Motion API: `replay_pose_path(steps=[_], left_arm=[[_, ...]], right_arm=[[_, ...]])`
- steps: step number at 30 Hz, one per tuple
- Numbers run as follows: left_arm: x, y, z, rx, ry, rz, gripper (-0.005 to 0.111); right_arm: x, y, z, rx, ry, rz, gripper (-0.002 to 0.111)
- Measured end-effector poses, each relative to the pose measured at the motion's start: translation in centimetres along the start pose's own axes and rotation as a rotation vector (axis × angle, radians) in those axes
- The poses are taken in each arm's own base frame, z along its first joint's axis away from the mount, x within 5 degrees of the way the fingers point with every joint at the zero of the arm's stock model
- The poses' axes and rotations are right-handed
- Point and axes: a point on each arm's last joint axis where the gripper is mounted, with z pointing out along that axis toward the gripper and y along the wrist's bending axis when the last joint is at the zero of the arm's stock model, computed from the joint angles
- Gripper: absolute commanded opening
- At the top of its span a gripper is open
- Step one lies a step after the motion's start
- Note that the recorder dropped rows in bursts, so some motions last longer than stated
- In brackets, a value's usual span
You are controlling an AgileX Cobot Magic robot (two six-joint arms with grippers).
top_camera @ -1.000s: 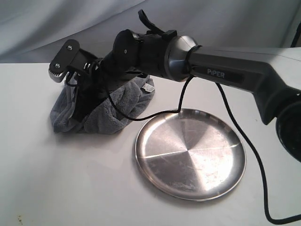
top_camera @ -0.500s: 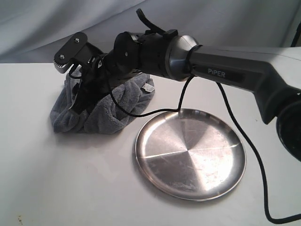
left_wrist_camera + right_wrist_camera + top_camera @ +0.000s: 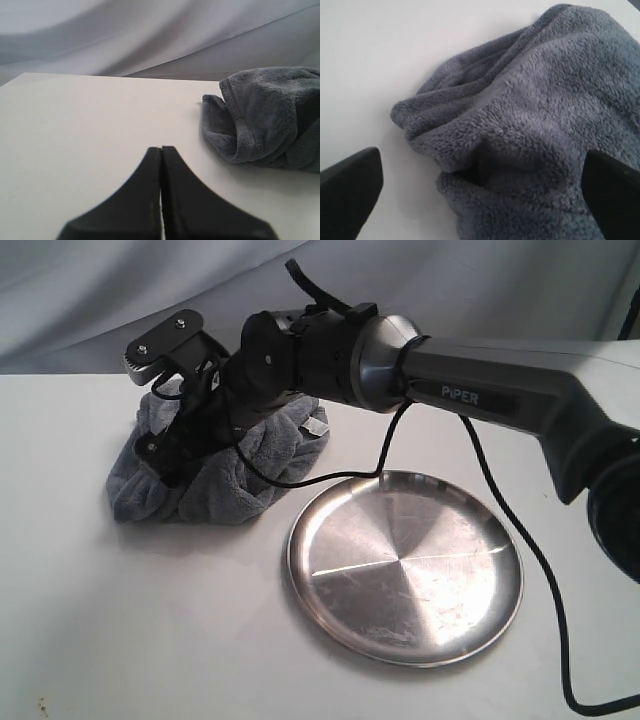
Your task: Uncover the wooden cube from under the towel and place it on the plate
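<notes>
My right claw (image 3: 480, 175), jaws spread wide and empty, hangs directly over the towel (image 3: 215, 480), which bulges at ten o'clock of the plate (image 3: 405, 565) with the wooden cube unseen, presumably beneath; my left claw (image 3: 161, 160), pinched together, stands farther off.

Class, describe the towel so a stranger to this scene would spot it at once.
Start at the white table and find the round steel plate. Beside it sits the towel, a bunched heap, the only dark grey, fluffy thing there.
</notes>
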Motion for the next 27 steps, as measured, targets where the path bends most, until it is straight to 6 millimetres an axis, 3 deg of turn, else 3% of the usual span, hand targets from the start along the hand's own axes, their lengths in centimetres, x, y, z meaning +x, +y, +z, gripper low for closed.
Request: replay_pose_path(steps=[6,16,19,27], left_arm=[[0.0,0.0,0.0,0.000,0.000,0.000,0.000],[0.0,0.0,0.0,0.000,0.000,0.000,0.000],[0.0,0.0,0.0,0.000,0.000,0.000,0.000],[0.0,0.0,0.0,0.000,0.000,0.000,0.000]], right_arm=[[0.7,-0.6,0.3,0.072,0.062,0.040,0.105],[3.2,-0.9,4.0,0.104,0.096,0.094,0.101],[3.3,-1.0,4.3,0.109,0.094,0.086,0.092],[3.5,-1.2,4.5,0.119,0.097,0.070,0.053]])
